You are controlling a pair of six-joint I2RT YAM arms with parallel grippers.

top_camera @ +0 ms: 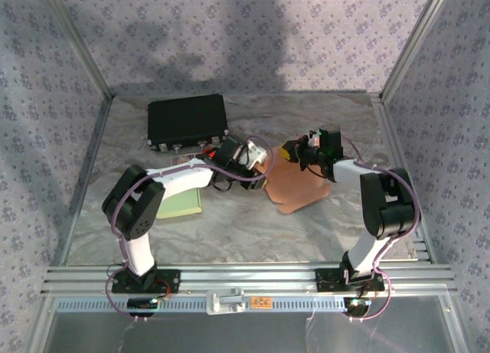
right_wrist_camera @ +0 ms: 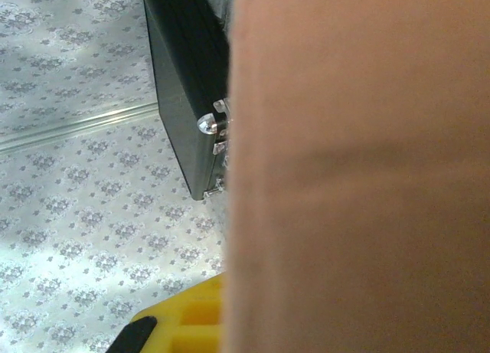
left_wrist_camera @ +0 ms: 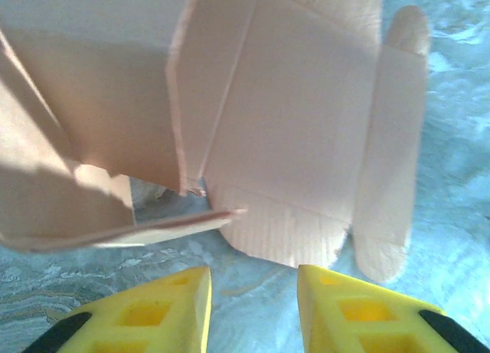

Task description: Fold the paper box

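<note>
Marbled grey tabletop [top_camera: 253, 230] beneath everything, with patterned walls around it. Two arms bolted at its near edge. On one side the left arm [top_camera: 142, 207]: elbow raised close to the base, forearm slanting in toward the middle. On the other the right arm [top_camera: 387, 200]: elbow folded high, forearm reaching back and leftward. One black case [top_camera: 187, 122], flat at the far left-centre. One paper box [top_camera: 302, 186] of brown card, mostly unfolded, lying mid-tabletop between the two wrists. Seen from the left wrist, shows one side wall standing up and rounded flaps spread flat. One pale green pad [top_camera: 182, 202], flat under the left forearm. Then the left pincer [left_wrist_camera: 253, 307]: yellow fingers moderately apart, nothing between them. Hangs just short of the box's near flap, not touching. Last the right pincer [top_camera: 302, 150]: closed tight at the box's far edge, apparently nipping the card. From its own wrist, card pressed against one yellow finger [right_wrist_camera: 184, 322] and hiding the other.
</note>
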